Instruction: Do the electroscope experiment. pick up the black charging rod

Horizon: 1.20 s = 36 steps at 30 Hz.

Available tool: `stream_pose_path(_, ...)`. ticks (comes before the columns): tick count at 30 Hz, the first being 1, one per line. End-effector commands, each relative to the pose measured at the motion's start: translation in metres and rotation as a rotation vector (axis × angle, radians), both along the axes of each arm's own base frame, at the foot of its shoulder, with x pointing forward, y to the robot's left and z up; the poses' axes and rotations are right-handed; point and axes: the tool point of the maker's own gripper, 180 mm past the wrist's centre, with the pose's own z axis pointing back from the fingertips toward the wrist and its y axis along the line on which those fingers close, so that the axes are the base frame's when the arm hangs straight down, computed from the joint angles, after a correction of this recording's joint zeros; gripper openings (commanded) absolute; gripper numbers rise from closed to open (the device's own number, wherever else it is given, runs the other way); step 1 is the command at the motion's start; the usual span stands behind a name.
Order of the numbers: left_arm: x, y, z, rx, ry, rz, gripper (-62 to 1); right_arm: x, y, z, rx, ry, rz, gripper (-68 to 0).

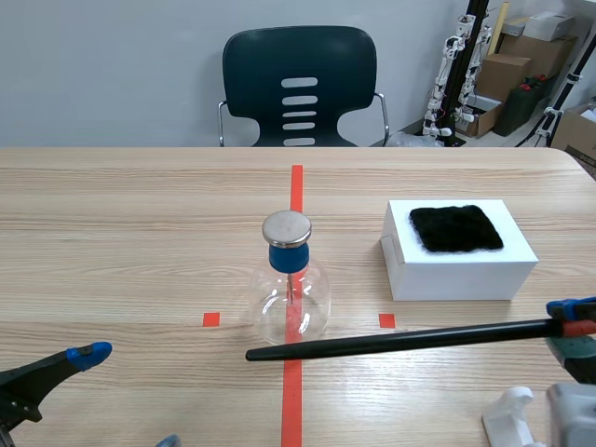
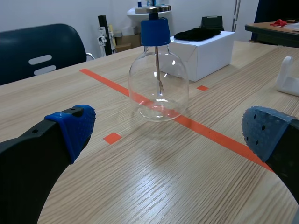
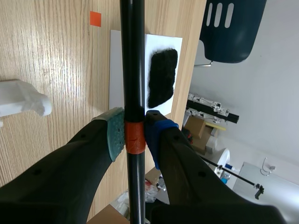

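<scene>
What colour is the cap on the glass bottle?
Blue cap, clearest in the left wrist view.

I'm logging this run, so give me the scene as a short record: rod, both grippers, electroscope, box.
rod: black charging rod, roughly level, tip in front of the electroscope flask
right gripper: shut on the rod near one end
left gripper: open, holding nothing, flask ahead of it
box: white box, black fur pad on top
</scene>
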Motion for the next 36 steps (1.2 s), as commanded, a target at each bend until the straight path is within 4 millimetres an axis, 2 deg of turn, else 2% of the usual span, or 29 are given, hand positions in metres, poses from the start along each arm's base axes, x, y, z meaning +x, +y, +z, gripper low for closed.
stream_pose_path(1,0.003,-0.0003,0.0056,-0.02,-0.023,0.006,1.4,0.0049,0.0036,0.0082,0.0,-0.034,0.017,-66.4)
stream_pose_path(36,0.003,-0.0003,0.0056,-0.02,-0.023,0.006,1.4,0.0026,0.0099,0.009,0.024,-0.029,0.046,-66.4)
